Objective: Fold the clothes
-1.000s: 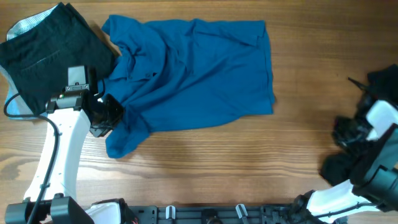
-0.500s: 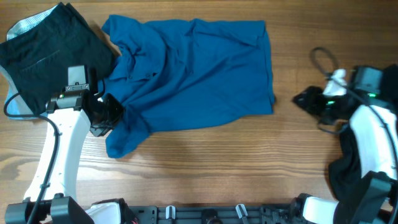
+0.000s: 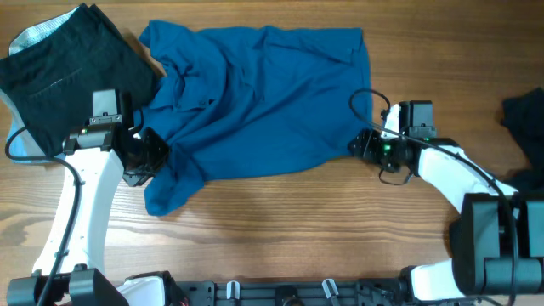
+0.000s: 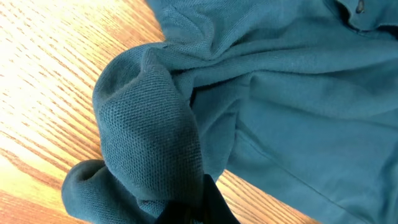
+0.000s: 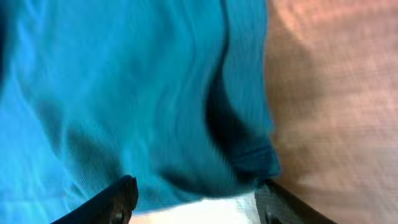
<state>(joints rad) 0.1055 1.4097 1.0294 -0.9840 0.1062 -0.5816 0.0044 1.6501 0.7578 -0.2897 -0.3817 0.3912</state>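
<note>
Shirt of deep blue lies spread and rumpled across the middle of the wooden table, collar end to the left. The left gripper sits at its lower left corner, fingers pressed together on a bunched fold of sleeve, which fills the wrist view. The right gripper meets the lower right corner, fingers spread wide with the hem between them, gripping nothing. A black garment lies at the far left corner, touching the shirt. Another dark one sits at the right edge.
</note>
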